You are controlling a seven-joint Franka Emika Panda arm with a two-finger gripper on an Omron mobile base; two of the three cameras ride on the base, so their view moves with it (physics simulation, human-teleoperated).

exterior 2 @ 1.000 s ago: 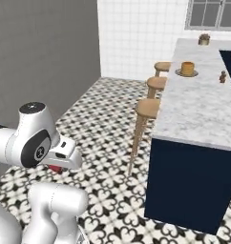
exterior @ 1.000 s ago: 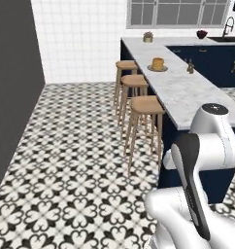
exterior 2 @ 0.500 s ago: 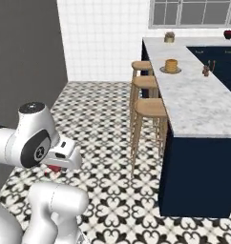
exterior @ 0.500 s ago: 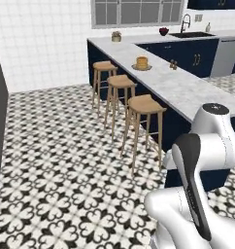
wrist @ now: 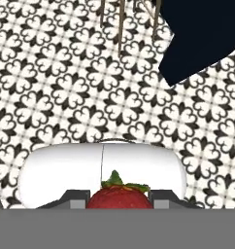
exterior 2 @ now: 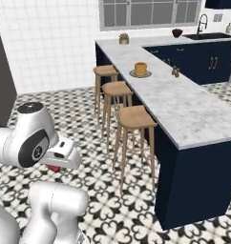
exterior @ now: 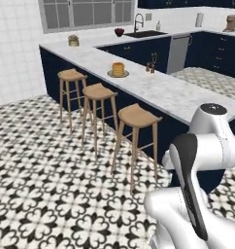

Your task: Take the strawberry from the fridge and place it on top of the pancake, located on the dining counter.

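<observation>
My claw [wrist: 118, 197] is pinching the strawberry [wrist: 119, 195]: in the hand view the red berry with its green leafy cap sits between my two dark finger tips, one pressed against each side. In the right base view a small patch of red [exterior 2: 53, 167] shows just under my white hand, which hangs well above the patterned floor and tucked close to my own arm.

Progress, as I judge it: the berry is out of the fridge and in my grip, so the first half of the task is done. The carrying and the placing are left.

The pancake [exterior: 118, 69] is a short golden stack on a grey plate, well ahead of my claw and at about its present height, resting on the dining counter [exterior: 158, 90]. The same stack appears in the right base view [exterior 2: 141, 69] on the marbled top [exterior 2: 184, 107], beyond the three wooden stools [exterior 2: 135, 117] that stand between my claw and the plate. A pair of small dark shakers [exterior 2: 174, 72] stands near the plate, to its far side from me.

Beneath my claw lies my own white base amid black-and-white tile, with the counter's navy base ahead of it in the hand view. I judge that I need to get closer, keep the berry above counter height, then reach over the stools to set it on the stack.

No brand, label or legible writing is visible on anything here.
</observation>
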